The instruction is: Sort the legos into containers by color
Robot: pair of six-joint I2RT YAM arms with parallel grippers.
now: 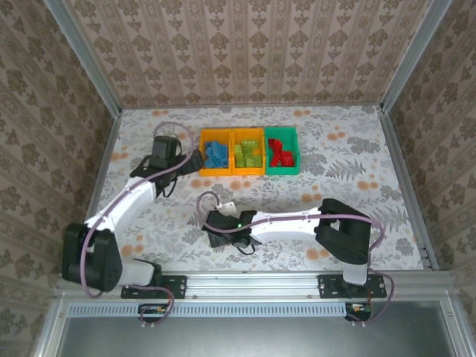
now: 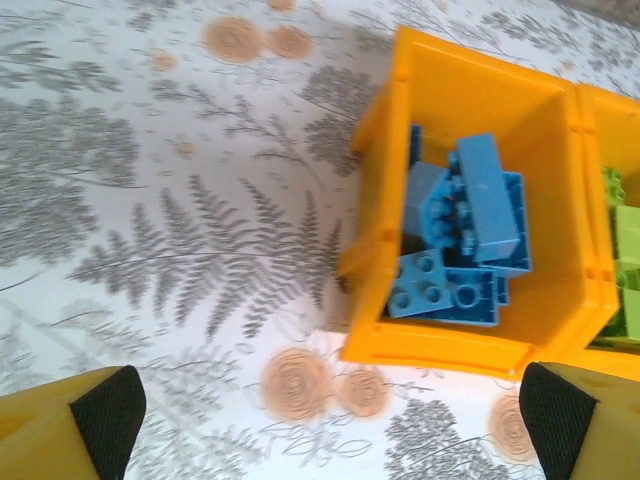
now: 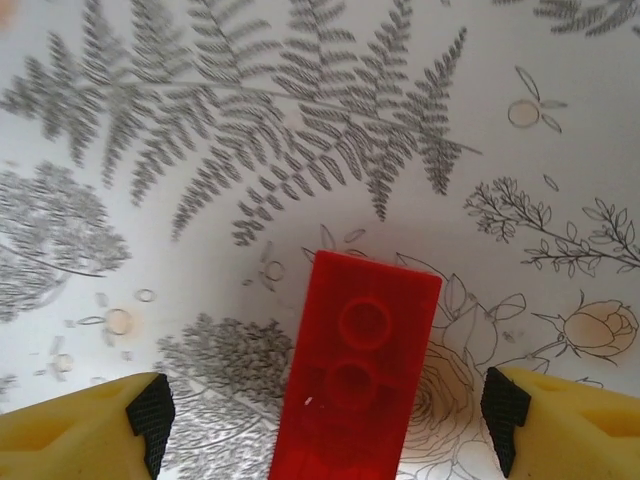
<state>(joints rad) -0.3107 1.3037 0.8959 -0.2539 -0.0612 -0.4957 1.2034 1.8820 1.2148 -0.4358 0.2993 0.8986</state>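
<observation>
Three containers stand in a row at the back. An orange-yellow bin holds blue legos, a second orange-yellow bin holds lime green legos, and a green bin holds red legos. My left gripper hovers open just left of the first bin, over bare table, with the blue bricks ahead of it. My right gripper is low over the table's middle front. A red lego lies underside up between its open fingers, with a gap on each side.
The patterned tablecloth covers the table. Metal frame rails run along the sides, and wallpapered walls close in the back and sides. The lime bricks in the neighbouring bin edge the left wrist view.
</observation>
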